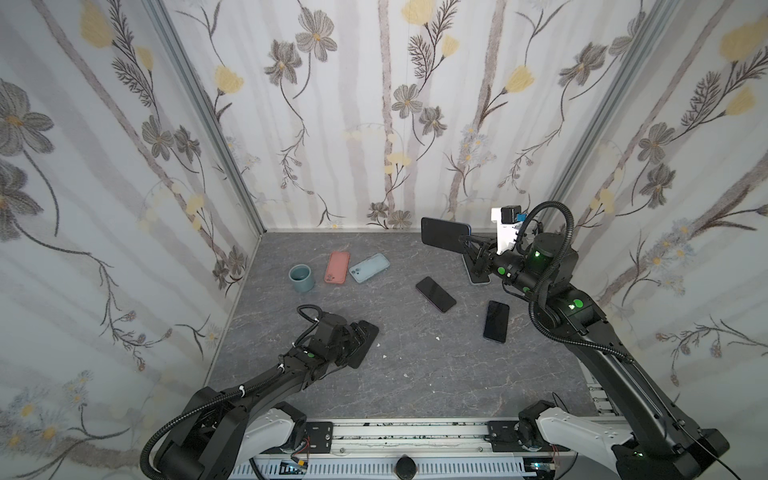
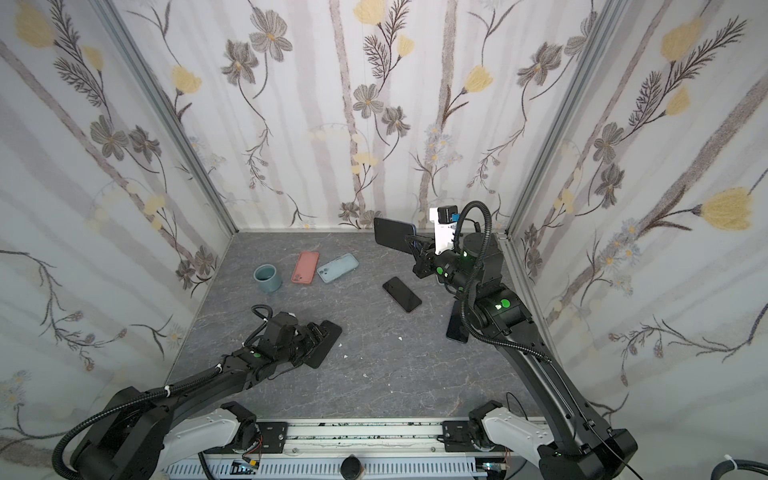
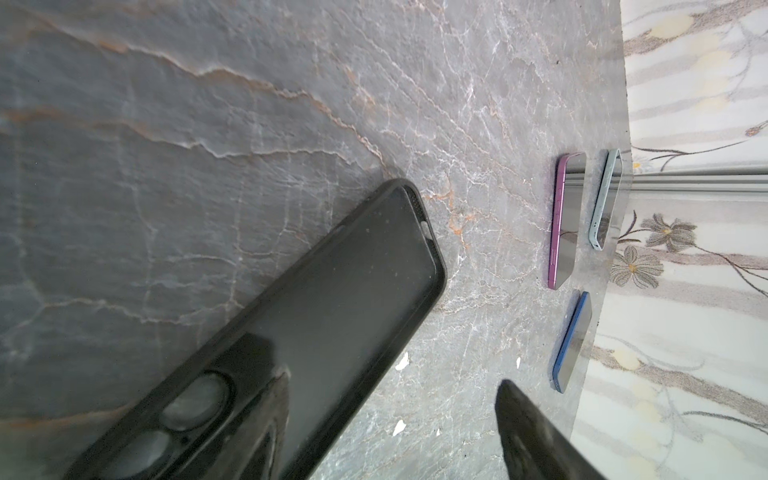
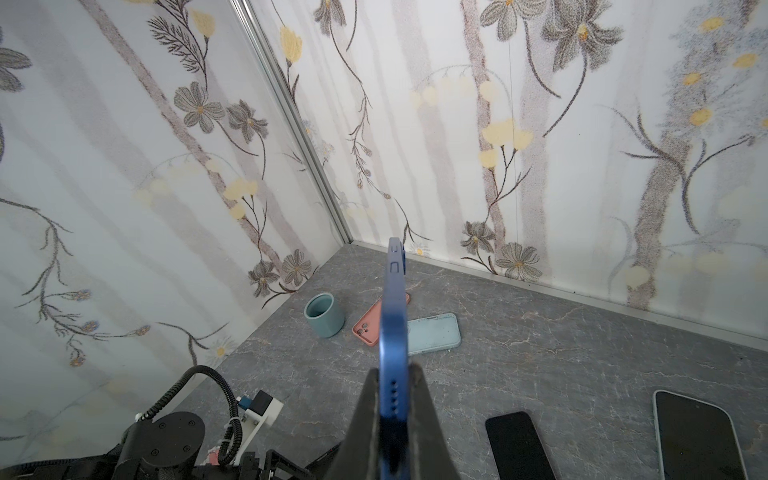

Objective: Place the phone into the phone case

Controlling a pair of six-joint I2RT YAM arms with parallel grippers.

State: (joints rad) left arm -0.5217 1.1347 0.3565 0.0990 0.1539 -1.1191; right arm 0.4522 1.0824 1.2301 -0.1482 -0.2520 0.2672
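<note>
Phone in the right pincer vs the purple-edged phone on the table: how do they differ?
Held phone is off the table, clamped at one end by the shut right pincer; purple-edged phone lies loose on the table. Held phone is turned on edge; purple-edged phone lies flat, screen up. Held phone's frame is blue, the other's purple. Both screens are dark.
</note>
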